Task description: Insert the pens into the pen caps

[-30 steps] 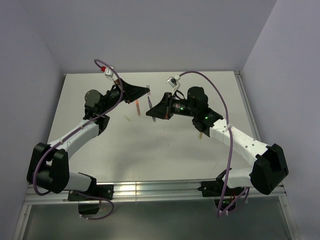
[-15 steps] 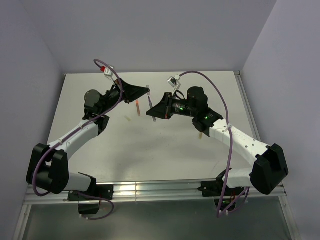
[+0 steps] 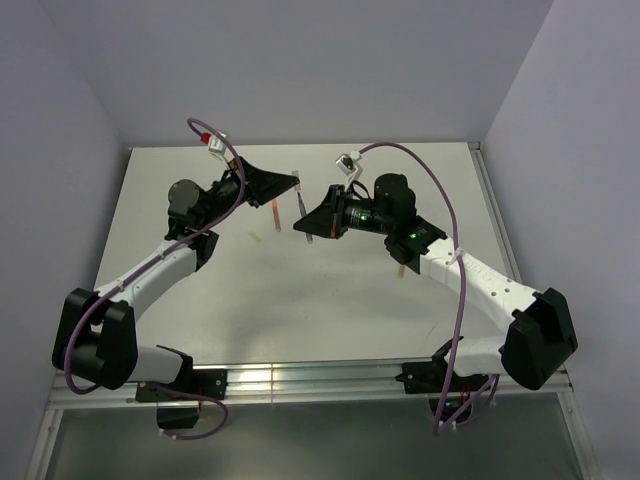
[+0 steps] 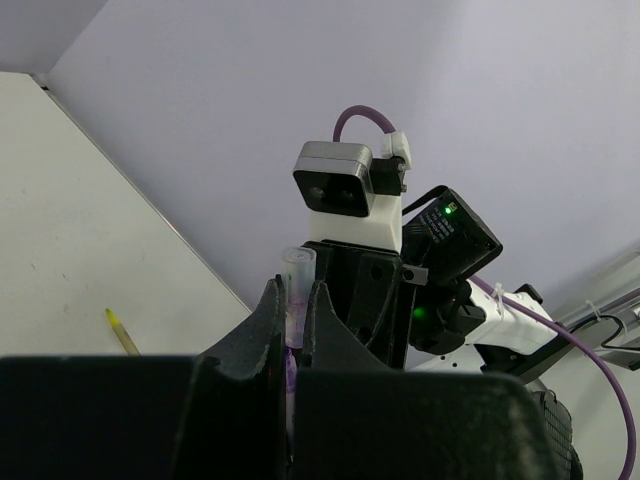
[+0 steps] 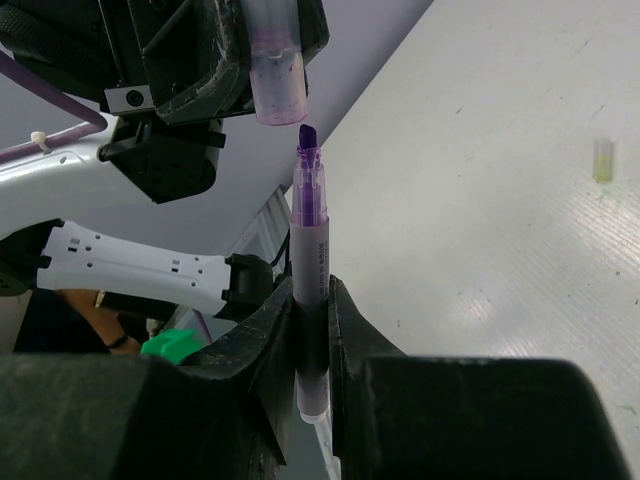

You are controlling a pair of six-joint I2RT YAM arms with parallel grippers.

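Note:
My left gripper (image 3: 291, 184) is shut on the pale lilac-pink pen cap (image 4: 297, 272), whose open end points toward the right arm. My right gripper (image 3: 304, 224) is shut on the dark purple pen (image 5: 309, 225), held above the table. In the right wrist view the pen's tip sits just below the cap's (image 5: 277, 72) mouth, with a small gap and slightly off to the right. The orange-red pen (image 3: 276, 213) lies on the table under the grippers. The yellow-green pen (image 4: 122, 332) and the cream-yellow cap (image 5: 601, 160) lie on the table. I see no orange cap.
The white table (image 3: 330, 300) is boxed in by lilac walls at the back and both sides. The right wrist camera (image 4: 337, 187) faces my left gripper at close range. A metal rail (image 3: 320, 380) runs along the near edge.

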